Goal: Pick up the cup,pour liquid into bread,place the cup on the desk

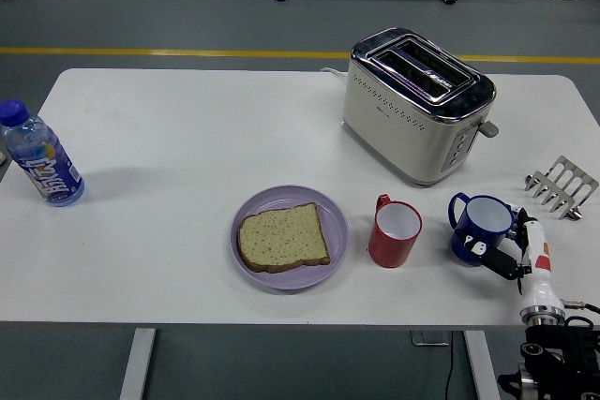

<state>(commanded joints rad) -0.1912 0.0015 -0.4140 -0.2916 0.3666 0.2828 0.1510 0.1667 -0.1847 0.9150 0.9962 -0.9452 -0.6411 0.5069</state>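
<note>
The right hand [511,255] enters from the lower right corner. Its fingers [500,259] touch the blue cup [479,229] on the near right side; whether they pinch it or only rest against it cannot be told. The cup stands upright at 3 o'clock from the red cup [393,231], axis vertical, mouth up, handle toward 10 o'clock. The bread [282,237] lies flat on the plate [333,211], at 9 o'clock from both cups, so a pour means carrying the cup leftward.
</note>
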